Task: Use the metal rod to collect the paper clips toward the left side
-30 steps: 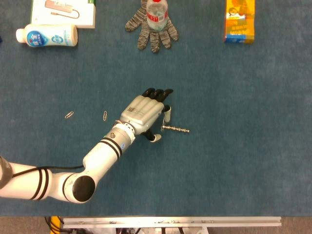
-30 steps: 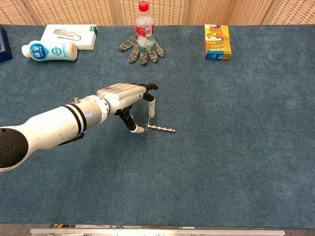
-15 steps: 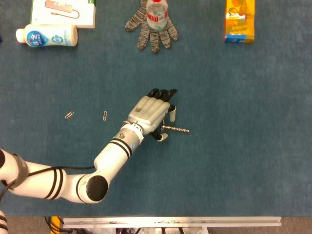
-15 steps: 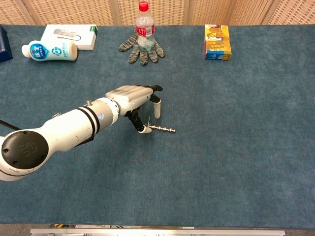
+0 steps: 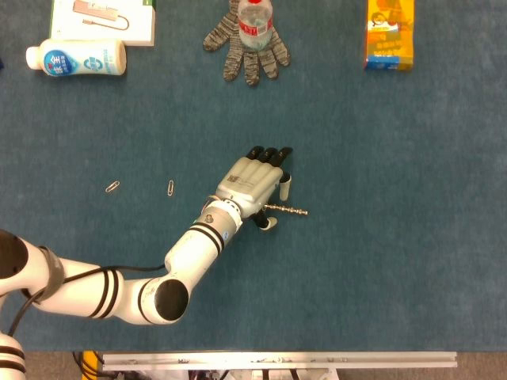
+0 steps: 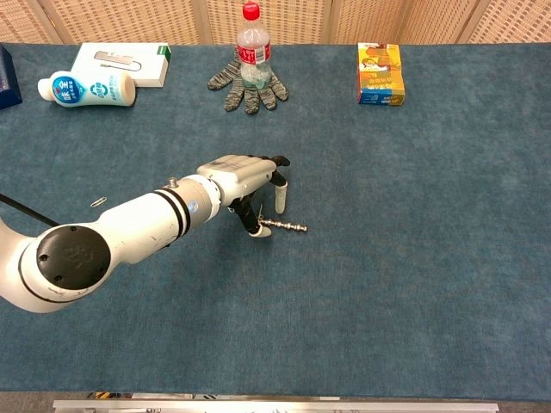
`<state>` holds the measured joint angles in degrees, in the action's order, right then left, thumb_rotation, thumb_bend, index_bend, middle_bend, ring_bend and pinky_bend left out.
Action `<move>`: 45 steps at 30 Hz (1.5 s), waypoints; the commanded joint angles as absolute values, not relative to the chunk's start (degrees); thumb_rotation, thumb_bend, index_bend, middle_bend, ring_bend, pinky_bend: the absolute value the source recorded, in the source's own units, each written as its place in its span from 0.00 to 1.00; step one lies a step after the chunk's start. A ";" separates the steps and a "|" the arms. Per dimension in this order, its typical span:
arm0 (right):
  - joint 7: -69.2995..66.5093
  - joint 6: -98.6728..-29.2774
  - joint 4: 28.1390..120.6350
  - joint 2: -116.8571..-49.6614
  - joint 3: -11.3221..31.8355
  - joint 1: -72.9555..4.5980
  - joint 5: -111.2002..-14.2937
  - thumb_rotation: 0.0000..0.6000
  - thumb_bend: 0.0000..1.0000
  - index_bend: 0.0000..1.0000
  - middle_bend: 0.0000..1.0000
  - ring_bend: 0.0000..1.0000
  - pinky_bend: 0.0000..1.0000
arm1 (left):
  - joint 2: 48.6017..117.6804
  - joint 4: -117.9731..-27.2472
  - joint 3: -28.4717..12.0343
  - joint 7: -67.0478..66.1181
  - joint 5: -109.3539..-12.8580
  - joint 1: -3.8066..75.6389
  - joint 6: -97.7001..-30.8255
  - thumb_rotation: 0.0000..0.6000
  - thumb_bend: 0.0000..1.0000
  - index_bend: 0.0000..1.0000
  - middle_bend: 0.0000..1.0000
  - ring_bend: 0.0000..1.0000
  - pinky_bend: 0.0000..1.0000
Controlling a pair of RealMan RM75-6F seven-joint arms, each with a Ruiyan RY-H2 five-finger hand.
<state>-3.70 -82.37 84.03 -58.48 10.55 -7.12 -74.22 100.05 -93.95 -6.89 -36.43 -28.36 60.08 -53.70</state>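
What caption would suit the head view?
Left hand reaching over the metal rod, two paper clips lying leftward.

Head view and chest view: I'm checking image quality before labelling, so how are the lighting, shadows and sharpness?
Head view: even, soft lighting, only a faint shadow under the left hand; metal rod sharp, paper clips small but distinct. Chest view: equally even light, no glare, no motion blur; the one paper clip showing is tiny.

Near end of metal rod (image 5: pixel 287 210) hidden under left hand (image 5: pixel 252 184); contact possibly made, not confirmable. Paper clips (image 5: pixel 113 188) too small to resolve. White box (image 5: pixel 101 20) cut by top edge.
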 commanded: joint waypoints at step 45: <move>-3.66 -83.50 85.60 -56.68 11.28 -5.74 -74.77 1.00 0.00 0.31 0.06 0.00 0.00 | 107.05 -89.55 -6.43 -37.50 -31.46 59.12 -59.47 1.00 0.28 0.47 0.00 0.00 0.00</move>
